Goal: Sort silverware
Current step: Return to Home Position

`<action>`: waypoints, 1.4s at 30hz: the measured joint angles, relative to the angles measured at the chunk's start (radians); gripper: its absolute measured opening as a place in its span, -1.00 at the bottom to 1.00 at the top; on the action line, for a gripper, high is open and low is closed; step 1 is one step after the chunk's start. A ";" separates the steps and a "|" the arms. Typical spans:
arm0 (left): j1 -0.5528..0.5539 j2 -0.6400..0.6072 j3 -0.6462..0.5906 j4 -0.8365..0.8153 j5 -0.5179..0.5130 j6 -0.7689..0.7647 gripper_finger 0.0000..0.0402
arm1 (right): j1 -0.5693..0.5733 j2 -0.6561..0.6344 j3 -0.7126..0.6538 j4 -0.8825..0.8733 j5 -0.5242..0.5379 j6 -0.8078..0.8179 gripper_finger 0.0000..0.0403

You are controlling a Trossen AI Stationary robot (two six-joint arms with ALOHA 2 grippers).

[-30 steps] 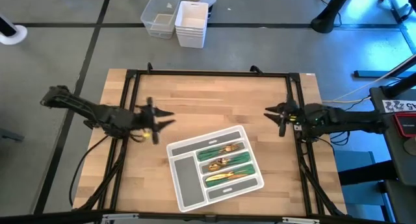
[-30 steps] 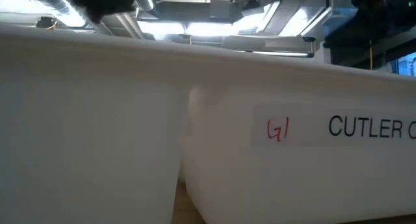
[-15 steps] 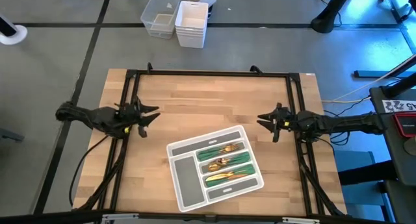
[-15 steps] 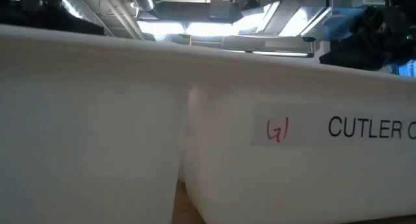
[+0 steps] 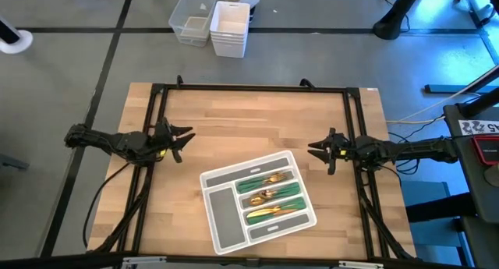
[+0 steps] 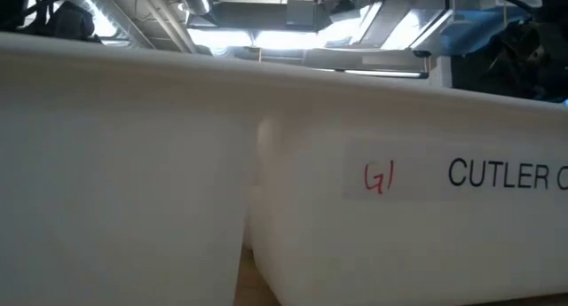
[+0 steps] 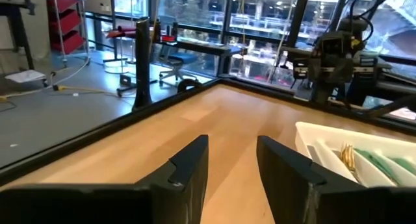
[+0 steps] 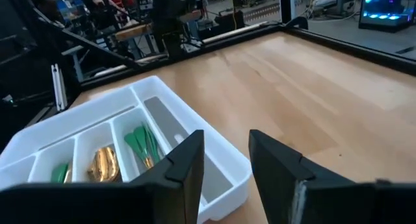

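The silverware [image 5: 270,196], gold heads with green handles, lies in three slanting compartments of the white, grey-floored tray [image 5: 220,214] at the table's near middle. In the wrist views the silverware [image 7: 348,156] [image 8: 108,163] lies in the tray [image 7: 305,134] [image 8: 214,160] ahead of the fingers. My left gripper [image 5: 184,137] [image 7: 232,164] hovers open by the table's left edge, pointing level across the table. My right gripper [image 5: 315,150] [image 8: 225,160] hovers open by the right edge, facing the tray. Neither holds anything.
A black frame [image 5: 249,87] runs around the wooden table top. On the floor beyond the far edge stand a stack of white bins [image 5: 230,27] and a clear container [image 5: 192,18]. The low view is filled by the sides of white bins, one labelled CUTLER [image 6: 399,217].
Both arms have folded down, lowering their grippers. My left gripper has also drawn back toward the table's left edge. The tray and silverware have stayed still.
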 joint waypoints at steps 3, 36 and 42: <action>0.000 0.000 0.000 -0.001 -0.001 0.004 -0.38 | 0.000 -0.001 -0.001 0.001 0.005 -0.003 -0.38; -0.001 0.000 0.000 -0.004 -0.001 0.030 -0.38 | -0.001 0.011 -0.004 -0.002 -0.002 -0.001 -0.38; -0.001 0.000 0.000 -0.004 -0.001 0.030 -0.38 | -0.001 0.011 -0.004 -0.002 -0.002 -0.001 -0.38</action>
